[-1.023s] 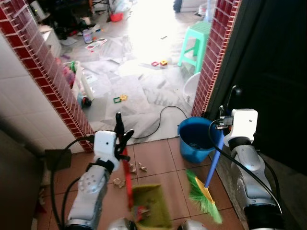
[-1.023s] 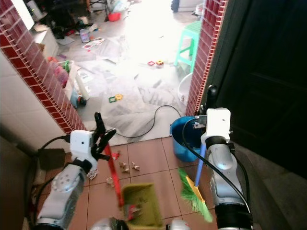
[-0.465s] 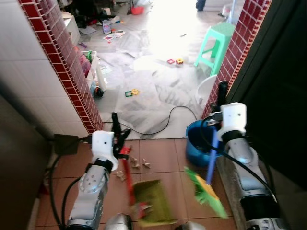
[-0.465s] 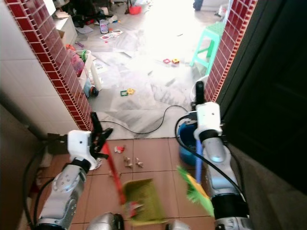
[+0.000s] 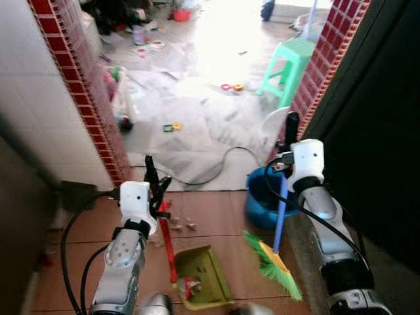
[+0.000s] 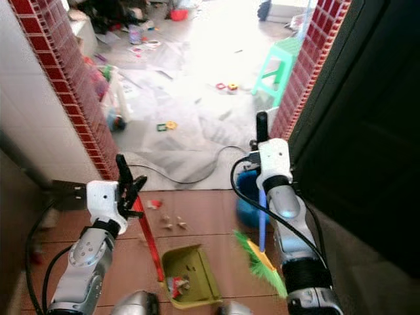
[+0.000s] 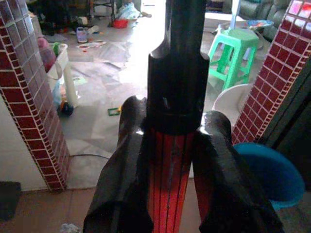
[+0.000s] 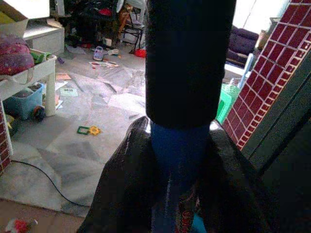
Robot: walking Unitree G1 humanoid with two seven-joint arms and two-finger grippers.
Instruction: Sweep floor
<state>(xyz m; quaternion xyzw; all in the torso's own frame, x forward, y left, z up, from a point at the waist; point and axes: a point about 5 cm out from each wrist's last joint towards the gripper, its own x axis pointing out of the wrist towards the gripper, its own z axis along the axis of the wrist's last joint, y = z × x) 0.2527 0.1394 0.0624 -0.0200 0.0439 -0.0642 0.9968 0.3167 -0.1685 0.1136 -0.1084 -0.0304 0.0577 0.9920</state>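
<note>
Since a second ago the head camera has swung, bringing more of the white wall into view, while both arms keep their grips. The left gripper (image 5: pixel 156 186) has its jaws pinching the red handle of the green dustpan (image 5: pixel 200 275); the right gripper (image 5: pixel 289 141) pinches the broom (image 5: pixel 279 226), bristles on the tiles beside the blue bucket (image 5: pixel 259 200). The scraps (image 5: pixel 176 225) near the dustpan are too small to identify.

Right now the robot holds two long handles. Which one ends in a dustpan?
The red handle, held by the left pincer, ends in the green dustpan. The blue handle ends in the broom's bristles instead.
</note>
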